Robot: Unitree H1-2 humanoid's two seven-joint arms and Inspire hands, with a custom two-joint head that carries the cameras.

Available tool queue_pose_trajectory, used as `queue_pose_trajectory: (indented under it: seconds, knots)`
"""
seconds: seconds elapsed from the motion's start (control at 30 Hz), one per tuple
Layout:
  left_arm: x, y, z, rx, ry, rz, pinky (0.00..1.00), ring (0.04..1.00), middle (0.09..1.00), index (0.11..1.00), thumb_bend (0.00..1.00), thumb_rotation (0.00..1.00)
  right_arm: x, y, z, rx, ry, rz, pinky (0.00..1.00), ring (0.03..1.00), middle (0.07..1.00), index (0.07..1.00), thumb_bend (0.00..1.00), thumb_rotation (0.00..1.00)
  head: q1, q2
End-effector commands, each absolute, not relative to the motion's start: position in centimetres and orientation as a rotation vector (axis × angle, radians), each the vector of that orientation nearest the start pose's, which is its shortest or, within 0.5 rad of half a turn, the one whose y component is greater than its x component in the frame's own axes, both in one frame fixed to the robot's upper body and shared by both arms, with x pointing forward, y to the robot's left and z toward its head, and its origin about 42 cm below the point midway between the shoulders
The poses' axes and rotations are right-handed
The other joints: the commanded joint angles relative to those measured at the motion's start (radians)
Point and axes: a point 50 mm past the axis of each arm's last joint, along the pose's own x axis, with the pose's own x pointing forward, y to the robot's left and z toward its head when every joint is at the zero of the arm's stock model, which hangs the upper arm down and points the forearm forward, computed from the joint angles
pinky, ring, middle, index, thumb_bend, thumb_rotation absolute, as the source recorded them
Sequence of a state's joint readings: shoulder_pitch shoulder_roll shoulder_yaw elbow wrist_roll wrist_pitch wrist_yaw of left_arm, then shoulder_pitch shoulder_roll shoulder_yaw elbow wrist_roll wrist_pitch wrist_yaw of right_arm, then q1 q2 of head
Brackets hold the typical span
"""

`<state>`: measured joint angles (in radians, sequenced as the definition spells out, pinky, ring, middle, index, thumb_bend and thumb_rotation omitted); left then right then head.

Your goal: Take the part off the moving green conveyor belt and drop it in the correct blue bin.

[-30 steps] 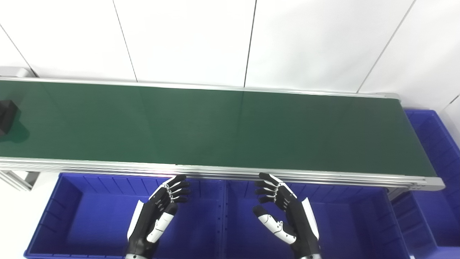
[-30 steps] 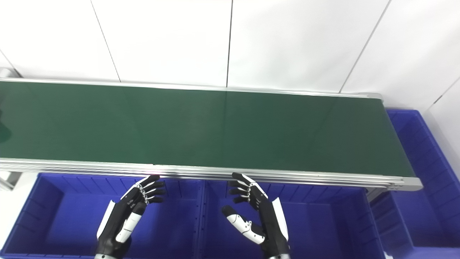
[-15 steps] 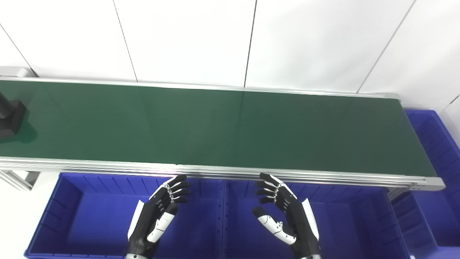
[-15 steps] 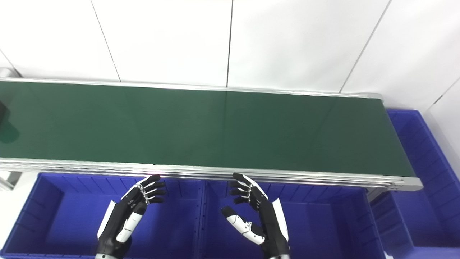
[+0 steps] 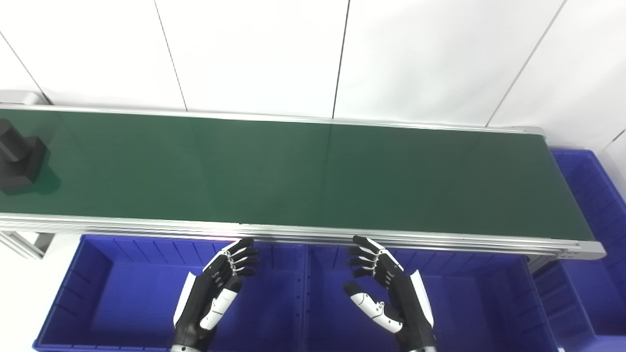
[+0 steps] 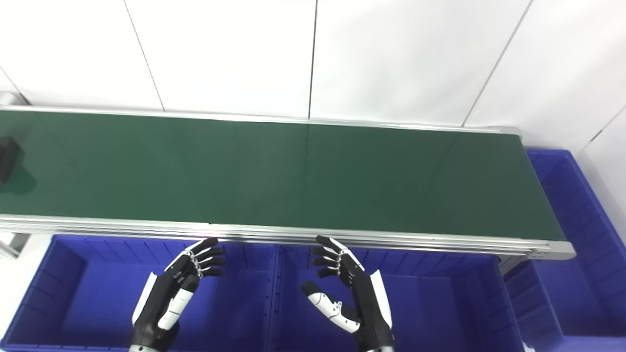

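**A:** White wall panels behind, long green belt (image 5: 313, 171) across the whole view, blue bins (image 5: 146, 288) under its near rail plus one more bin (image 5: 594, 195) off the right end. Part (image 5: 19, 161) is at the far left end of the belt, black, blocky, looks like a stub on a base. Well apart from both hands.

**B:** Risk?

**A:** Timing, I'd say. Belt is moving per the task, so a late reach means chasing it, and a miss could send it off the right end into that end bin. Shape is awkward too: grab the stub alone and it could twist out of the fingers. Also can't tell from here which bin is the correct one, no labels visible.

**B:** Hands?

**A:** Left hand (image 5: 215, 288) over the left bin, fingers loosely curled and apart, thumb out, holding nothing. Fingertips sit just below the belt's near rail; can't tell if they touch it. Right hand (image 5: 386, 293) over the middle bin, same pose, empty, palm facing the left one.

**B:** So nothing grasped yet.

**A:** Correct. Left hand is the nearer one to the part, so I'd expect it to take the pick.
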<state>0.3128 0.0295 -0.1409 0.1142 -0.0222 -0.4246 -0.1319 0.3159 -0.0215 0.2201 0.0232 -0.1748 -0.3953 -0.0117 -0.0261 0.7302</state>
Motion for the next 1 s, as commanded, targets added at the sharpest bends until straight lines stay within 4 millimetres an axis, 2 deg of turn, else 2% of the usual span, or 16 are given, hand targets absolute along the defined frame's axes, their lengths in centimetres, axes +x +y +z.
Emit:
queue_pose_trajectory:
  seconds: [0.0, 0.3, 0.4, 0.6, 0.63, 0.67, 0.7, 0.83, 0.97]
  knots:
    - [16.7, 19.2, 3.5, -0.013, -0.084, -0.2, 0.67, 0.724, 0.769, 0.806, 0.76, 0.79, 16.9, -16.7, 5.8, -0.11, -0.169, 0.181, 0.6, 0.691, 0.752, 0.812, 0.49, 0.49, 0.006, 0.0]
    - [16.8, 19.0, 3.5, -0.014, -0.084, -0.198, 0.67, 0.726, 0.771, 0.804, 0.76, 0.78, 17.0, -16.8, 5.9, -0.104, -0.167, 0.177, 0.6, 0.687, 0.746, 0.802, 0.48, 0.47, 0.013, -0.002]
    - [16.8, 18.9, 3.3, -0.016, -0.077, -0.197, 0.67, 0.723, 0.769, 0.801, 0.77, 0.79, 17.0, -16.9, 5.7, -0.106, -0.17, 0.178, 0.59, 0.684, 0.746, 0.8, 0.47, 0.45, 0.037, -0.014]
    - [16.7, 18.3, 2.9, -0.015, -0.062, -0.207, 0.68, 0.73, 0.77, 0.806, 0.78, 0.79, 16.8, -17.5, 5.4, -0.102, -0.16, 0.178, 0.61, 0.691, 0.758, 0.812, 0.47, 0.49, 0.123, -0.058]
    - [16.7, 18.1, 2.9, -0.014, -0.059, -0.208, 0.68, 0.73, 0.77, 0.806, 0.78, 0.79, 16.8, -17.7, 5.4, -0.1, -0.157, 0.177, 0.61, 0.691, 0.758, 0.812, 0.47, 0.49, 0.156, -0.078]
    - [16.7, 17.9, 2.8, -0.013, -0.058, -0.208, 0.68, 0.729, 0.768, 0.804, 0.78, 0.79, 16.8, -17.8, 5.3, -0.098, -0.155, 0.176, 0.62, 0.694, 0.76, 0.814, 0.47, 0.49, 0.156, -0.078]
    - [16.8, 17.7, 2.7, -0.012, -0.053, -0.208, 0.67, 0.728, 0.767, 0.803, 0.78, 0.79, 16.8, -18.0, 5.2, -0.095, -0.151, 0.174, 0.62, 0.697, 0.76, 0.814, 0.47, 0.48, 0.198, -0.105]
    - [17.0, 16.9, 2.1, 0.0, -0.036, -0.202, 0.66, 0.72, 0.761, 0.793, 0.78, 0.78, 17.0, -18.5, 4.9, -0.092, -0.142, 0.166, 0.64, 0.706, 0.756, 0.819, 0.47, 0.5, 0.251, -0.148]
    - [17.3, 16.3, 1.7, 0.006, -0.025, -0.201, 0.65, 0.715, 0.756, 0.786, 0.79, 0.78, 17.2, -19.0, 4.6, -0.093, -0.133, 0.164, 0.63, 0.706, 0.763, 0.831, 0.44, 0.5, 0.279, -0.174]
